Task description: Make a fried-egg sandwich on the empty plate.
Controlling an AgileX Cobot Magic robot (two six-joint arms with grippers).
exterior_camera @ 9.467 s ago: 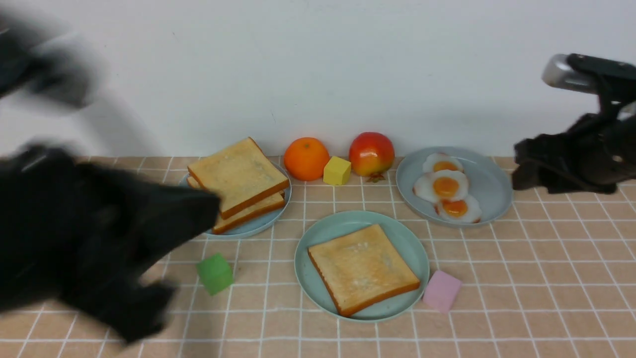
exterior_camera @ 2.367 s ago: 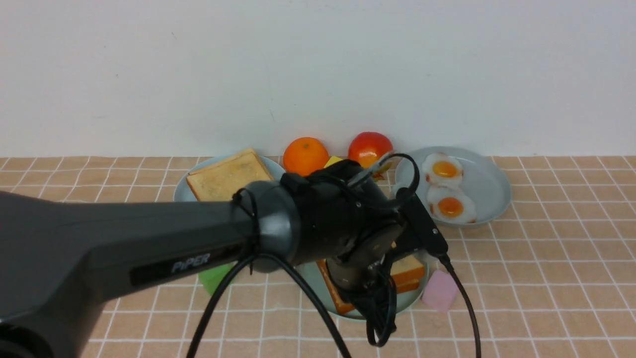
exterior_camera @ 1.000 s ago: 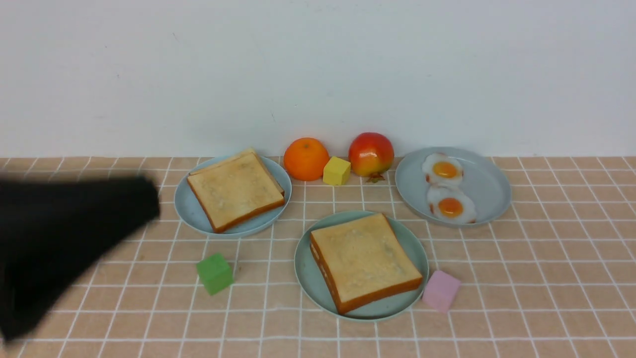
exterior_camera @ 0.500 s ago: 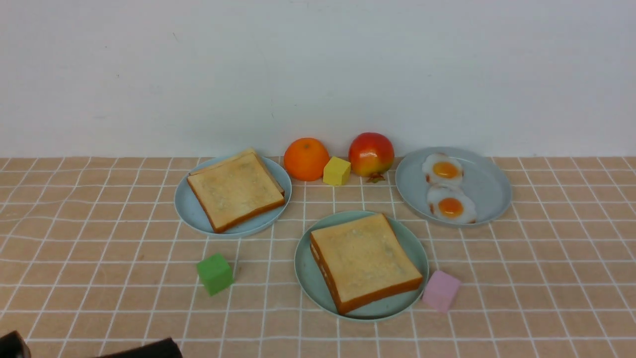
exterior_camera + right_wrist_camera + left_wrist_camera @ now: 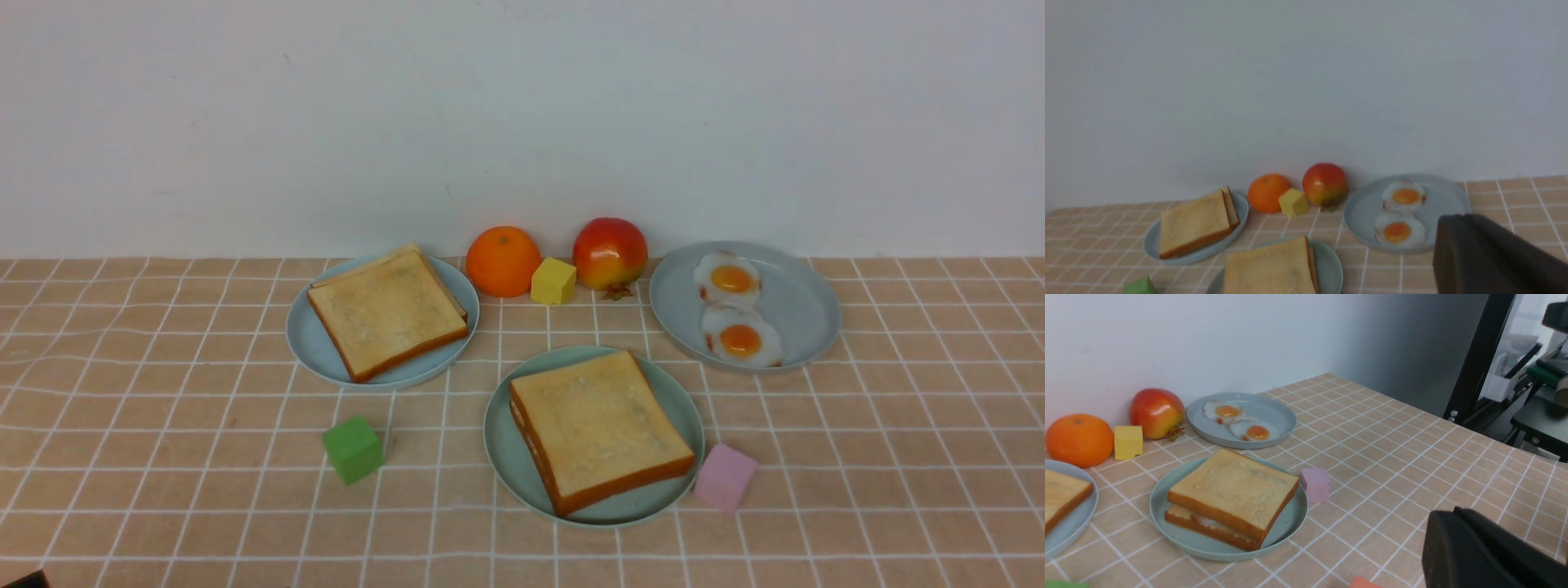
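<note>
The fried-egg sandwich (image 5: 600,429) lies on the mint-green plate (image 5: 500,445) at the middle front: two toast slices stacked, with a strip of white egg (image 5: 1208,521) showing between them in the left wrist view. No gripper touches it. My left gripper (image 5: 1447,513) shows only in its wrist view, its black fingers pressed together, shut and holding nothing, high over the cloth to the right of the sandwich (image 5: 1233,494). My right gripper (image 5: 1453,219) is also shut and holds nothing, in front of the egg plate. Neither gripper appears in the front view.
A grey-blue plate (image 5: 304,347) at back left holds toast slices (image 5: 388,314). Another grey-blue plate (image 5: 804,298) at back right holds two fried eggs (image 5: 739,339). An orange (image 5: 504,261), yellow cube (image 5: 553,280) and apple (image 5: 610,253) line the wall. A green cube (image 5: 353,449) and pink cube (image 5: 725,478) flank the sandwich plate.
The left arm has drawn back toward the lower left and left the front view. The sandwich and plates have not moved.
</note>
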